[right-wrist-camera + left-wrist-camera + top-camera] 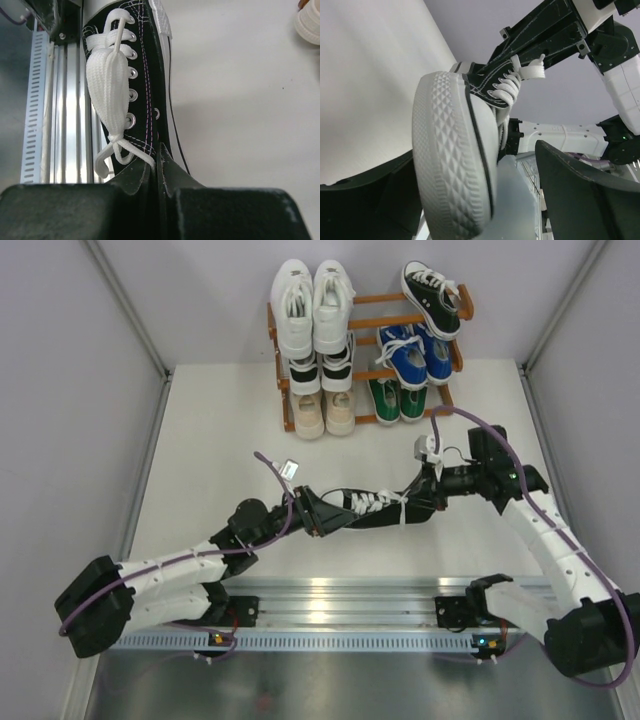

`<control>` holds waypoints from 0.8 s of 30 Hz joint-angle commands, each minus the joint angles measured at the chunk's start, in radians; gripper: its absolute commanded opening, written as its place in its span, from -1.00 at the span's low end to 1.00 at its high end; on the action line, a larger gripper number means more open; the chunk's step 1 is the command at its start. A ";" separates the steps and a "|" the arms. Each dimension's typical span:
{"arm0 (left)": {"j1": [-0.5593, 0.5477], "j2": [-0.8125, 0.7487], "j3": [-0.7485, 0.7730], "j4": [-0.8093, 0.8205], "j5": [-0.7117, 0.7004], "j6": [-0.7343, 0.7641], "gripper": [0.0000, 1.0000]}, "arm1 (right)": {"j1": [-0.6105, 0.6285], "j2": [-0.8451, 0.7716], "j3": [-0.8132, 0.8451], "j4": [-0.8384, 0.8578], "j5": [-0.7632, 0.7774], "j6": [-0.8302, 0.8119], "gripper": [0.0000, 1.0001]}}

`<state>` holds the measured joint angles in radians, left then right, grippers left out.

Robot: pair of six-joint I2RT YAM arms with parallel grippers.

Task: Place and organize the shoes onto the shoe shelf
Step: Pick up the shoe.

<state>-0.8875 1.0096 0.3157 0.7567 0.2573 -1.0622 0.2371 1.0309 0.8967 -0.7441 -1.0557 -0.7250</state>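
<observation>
– White bench (220, 440) under me, with the rail (340, 592) at its near edge. What have you got?

– I have one black sneaker (372, 508) slung between both arms, mid-bench, just beyond the rail. My right tool (432, 495) is pinched tight on the canvas collar at the heel end. My left tool (315, 512) sits spread around the toe, with daylight showing on one side, so I judge it isn't gripping.

– How will it handle?

– It should be light. The canvas is soft and will fold, so the collar grip may let the shoe droop or twist. The rubber sole (450, 160) is stiffer and textured, so I'd take it there, across the toe. I'd avoid the laces (107, 85), which look loose and could snag.

– And further back?

– The shoe shelf (378, 299) stands against the far wall. White, blue, green, beige and black-and-white pairs are on it, and a lone black shoe (433, 298) lies at the top right, tilted. I reckon mine goes beside it
</observation>
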 commanded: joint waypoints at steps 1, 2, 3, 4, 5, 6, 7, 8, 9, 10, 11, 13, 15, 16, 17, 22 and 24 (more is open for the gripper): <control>-0.011 -0.022 -0.003 0.082 -0.047 0.007 0.68 | 0.039 -0.012 0.013 0.216 -0.061 0.180 -0.99; -0.011 -0.019 -0.001 0.082 -0.056 0.008 0.58 | 0.041 -0.014 0.011 0.222 -0.059 0.205 -0.97; -0.011 -0.017 0.005 0.082 -0.067 0.013 0.45 | 0.044 -0.022 0.011 0.223 -0.059 0.211 -0.95; -0.011 -0.008 0.008 0.082 -0.085 0.016 0.21 | 0.045 -0.025 0.010 0.221 -0.059 0.217 -0.86; -0.011 -0.005 0.014 0.082 -0.099 0.022 -0.53 | 0.051 -0.029 0.007 0.221 -0.055 0.223 -0.75; -0.011 -0.005 0.017 0.078 -0.118 0.019 -0.88 | 0.054 -0.041 0.007 0.216 -0.038 0.217 -0.55; -0.011 -0.011 0.016 0.064 -0.168 0.007 -0.96 | 0.054 -0.048 0.013 0.150 -0.023 0.187 0.02; -0.008 -0.022 0.016 0.046 -0.182 0.007 -1.00 | 0.054 -0.055 0.042 0.097 -0.001 0.067 0.32; -0.005 -0.032 0.020 0.023 -0.188 0.010 -1.00 | 0.054 -0.069 0.062 0.027 0.047 -0.009 0.55; 0.013 -0.061 0.025 -0.003 -0.187 0.011 -1.00 | 0.054 -0.078 0.080 -0.091 0.072 -0.098 0.92; 0.025 -0.074 0.026 -0.052 -0.162 0.013 -1.00 | 0.054 -0.092 0.102 -0.157 0.095 -0.286 0.99; 0.074 -0.106 0.036 -0.092 -0.112 0.002 -1.00 | 0.053 -0.149 0.100 -0.278 0.135 -0.516 0.99; 0.114 -0.121 0.042 -0.140 -0.008 -0.008 -1.00 | 0.053 -0.169 0.110 -0.365 0.135 -0.643 0.99; 0.155 -0.123 0.045 -0.149 0.025 -0.016 -1.00 | 0.053 -0.161 0.117 -0.418 0.128 -0.696 0.99; 0.176 -0.123 0.046 -0.152 0.067 -0.028 -1.00 | 0.053 -0.157 0.125 -0.457 0.117 -0.782 0.99; 0.237 -0.114 0.063 -0.165 0.221 -0.048 -1.00 | 0.053 -0.143 0.082 -0.445 0.025 -0.818 0.88; 0.237 -0.109 0.077 -0.165 0.243 -0.050 -1.00 | 0.053 -0.141 0.059 -0.352 0.001 -0.734 0.82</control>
<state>-0.6533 0.9173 0.3126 0.4839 0.3744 -1.0786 0.2749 0.8867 0.9718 -1.1507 -0.9668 -1.4208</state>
